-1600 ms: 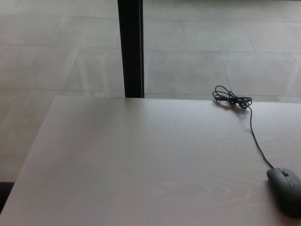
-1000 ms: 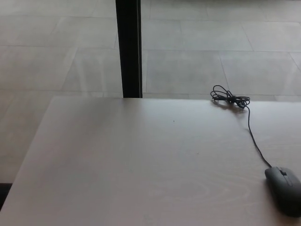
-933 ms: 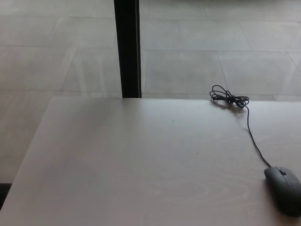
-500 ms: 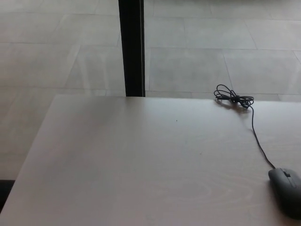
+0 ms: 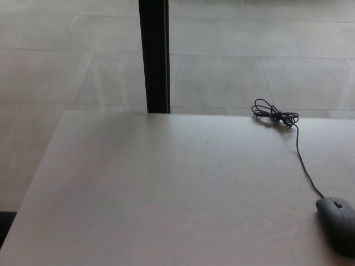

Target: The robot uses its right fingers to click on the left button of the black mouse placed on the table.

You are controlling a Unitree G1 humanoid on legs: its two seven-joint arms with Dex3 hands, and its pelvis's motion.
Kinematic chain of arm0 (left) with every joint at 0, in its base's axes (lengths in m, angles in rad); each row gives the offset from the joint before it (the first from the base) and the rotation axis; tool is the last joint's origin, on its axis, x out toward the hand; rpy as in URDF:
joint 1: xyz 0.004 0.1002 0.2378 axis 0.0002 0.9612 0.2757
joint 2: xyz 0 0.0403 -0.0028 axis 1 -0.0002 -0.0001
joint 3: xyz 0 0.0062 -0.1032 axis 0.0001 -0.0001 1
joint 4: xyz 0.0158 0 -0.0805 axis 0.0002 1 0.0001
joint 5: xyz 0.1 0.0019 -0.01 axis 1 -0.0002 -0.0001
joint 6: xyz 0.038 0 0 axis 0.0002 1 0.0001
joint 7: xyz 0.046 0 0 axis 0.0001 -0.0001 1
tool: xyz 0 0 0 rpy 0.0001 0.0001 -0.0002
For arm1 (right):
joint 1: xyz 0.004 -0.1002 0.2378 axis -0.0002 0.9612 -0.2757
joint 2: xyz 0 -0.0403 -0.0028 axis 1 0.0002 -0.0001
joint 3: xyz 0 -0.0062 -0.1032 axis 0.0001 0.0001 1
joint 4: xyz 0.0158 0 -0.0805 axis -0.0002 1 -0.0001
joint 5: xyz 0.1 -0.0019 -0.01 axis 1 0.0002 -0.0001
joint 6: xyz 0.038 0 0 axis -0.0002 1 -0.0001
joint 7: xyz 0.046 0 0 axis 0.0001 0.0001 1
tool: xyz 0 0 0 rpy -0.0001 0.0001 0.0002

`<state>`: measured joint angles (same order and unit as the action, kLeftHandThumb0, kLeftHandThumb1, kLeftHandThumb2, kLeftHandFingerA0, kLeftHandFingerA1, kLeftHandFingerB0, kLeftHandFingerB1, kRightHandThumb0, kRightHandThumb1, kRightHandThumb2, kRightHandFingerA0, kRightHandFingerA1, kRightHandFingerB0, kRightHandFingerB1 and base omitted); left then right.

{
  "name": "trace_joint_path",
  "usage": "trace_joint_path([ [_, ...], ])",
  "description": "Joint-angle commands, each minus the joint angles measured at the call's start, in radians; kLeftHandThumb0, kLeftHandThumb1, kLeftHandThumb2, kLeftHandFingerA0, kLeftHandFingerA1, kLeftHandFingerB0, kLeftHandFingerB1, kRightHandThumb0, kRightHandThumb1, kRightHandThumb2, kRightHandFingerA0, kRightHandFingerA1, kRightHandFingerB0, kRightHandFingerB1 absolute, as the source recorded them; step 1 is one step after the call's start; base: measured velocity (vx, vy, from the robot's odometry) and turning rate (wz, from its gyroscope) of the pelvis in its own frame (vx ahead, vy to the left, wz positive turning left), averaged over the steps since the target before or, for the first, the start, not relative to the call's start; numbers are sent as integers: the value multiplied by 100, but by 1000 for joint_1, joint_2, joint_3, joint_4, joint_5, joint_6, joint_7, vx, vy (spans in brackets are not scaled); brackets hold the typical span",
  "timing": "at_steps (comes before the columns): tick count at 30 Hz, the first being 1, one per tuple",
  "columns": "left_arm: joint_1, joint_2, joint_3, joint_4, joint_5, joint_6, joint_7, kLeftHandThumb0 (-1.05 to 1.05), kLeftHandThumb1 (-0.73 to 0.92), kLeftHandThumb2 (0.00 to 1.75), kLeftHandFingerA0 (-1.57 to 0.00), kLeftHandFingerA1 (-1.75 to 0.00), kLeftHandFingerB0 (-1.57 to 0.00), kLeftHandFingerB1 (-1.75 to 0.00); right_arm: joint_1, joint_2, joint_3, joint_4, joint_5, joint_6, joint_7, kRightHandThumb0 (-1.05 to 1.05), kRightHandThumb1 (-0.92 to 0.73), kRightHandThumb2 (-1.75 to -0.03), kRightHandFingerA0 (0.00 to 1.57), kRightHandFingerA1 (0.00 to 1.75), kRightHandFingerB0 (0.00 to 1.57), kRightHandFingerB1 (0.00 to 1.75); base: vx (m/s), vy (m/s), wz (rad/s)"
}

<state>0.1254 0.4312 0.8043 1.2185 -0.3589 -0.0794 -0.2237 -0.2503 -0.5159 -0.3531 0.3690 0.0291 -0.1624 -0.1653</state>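
Head view shows the mouse (image 5: 338, 224) lying flat on the table (image 5: 166, 188), at the table's near right corner as pictured, partly cut off by the right edge of the picture. Its cord (image 5: 302, 163) runs from the front of the mouse toward the table's far edge and ends in a loose coiled bundle (image 5: 274, 115) there.

Neither hand of the robot appears, so whether the fingers are spread or pressed together cannot be told.

Judging by its look, the mouse is a light, rigid plastic shell with a smooth top, likely to slide on the table if pushed sideways; the slack cord would hardly hold it. A press should come straight down on the front left part of the mouse, beside the wheel, not a grip around the body.

Much is hard to make out: the mouse is dark and dim, the split between its buttons is barely visible, and its right side is out of the picture. Beyond the table stands a black post (image 5: 154, 55) on a tiled floor (image 5: 249, 66).
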Motion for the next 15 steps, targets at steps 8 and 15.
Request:
trace_joint_path([
  [8,-15,47,-15,11,-17,-21,10,-81,92,72,-57,-58,-42,-44,138,-149,368,-220,-525,51,44,-96,-91,-68,37,49,39,35,0,0,0],
  [15,-14,46,-9,0,-29,-9,-4,-79,92,73,-54,-58,-41,-44,140,-161,462,-235,-600,67,49,-93,-92,-68,34,47,36,34,0,0,0],
])
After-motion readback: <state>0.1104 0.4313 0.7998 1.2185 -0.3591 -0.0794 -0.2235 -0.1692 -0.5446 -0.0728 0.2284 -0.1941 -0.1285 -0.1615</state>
